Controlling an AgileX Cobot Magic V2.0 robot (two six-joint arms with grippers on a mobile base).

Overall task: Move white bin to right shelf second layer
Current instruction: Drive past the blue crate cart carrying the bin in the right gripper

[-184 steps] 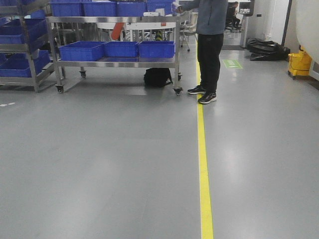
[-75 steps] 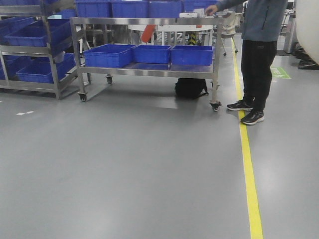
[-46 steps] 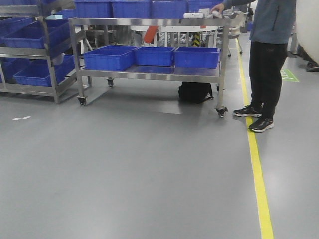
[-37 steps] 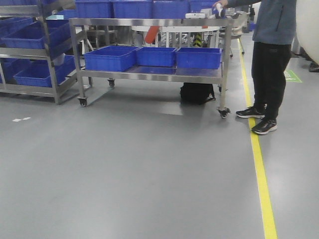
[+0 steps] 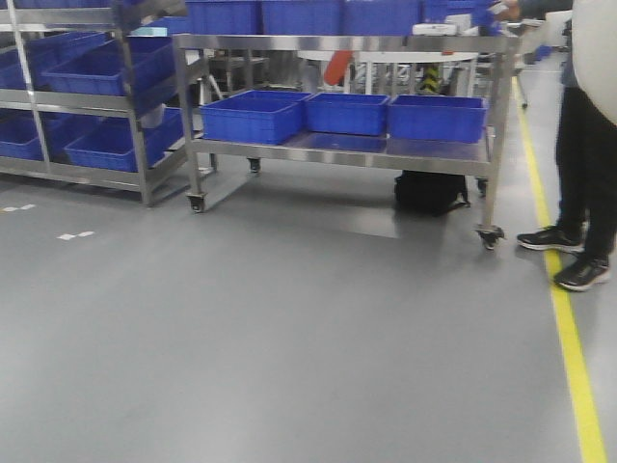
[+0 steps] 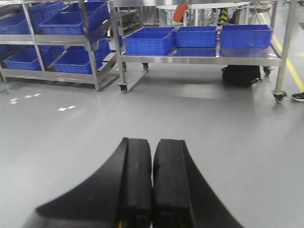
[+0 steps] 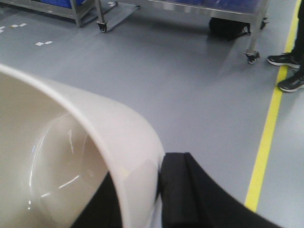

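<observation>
The right hand (image 7: 142, 178) is clamped on the rim of the white bin (image 7: 57, 156), which is held at its 3 o'clock above the floor (image 7: 190, 95). The left hand (image 6: 152, 190) is pressed together on nothing. The glossy wall is judged stiff, light and slippery, so a deep rim hold is advised. At 12 o'clock, blue crates (image 5: 255, 114) are seen

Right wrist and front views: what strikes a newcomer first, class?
The white bin fills the right wrist view's lower left, rim clamped in the right pincer. In the front view, three blue crates sit on the lower shelf of the steel trolley; a yellow floor line runs down the right.
</observation>
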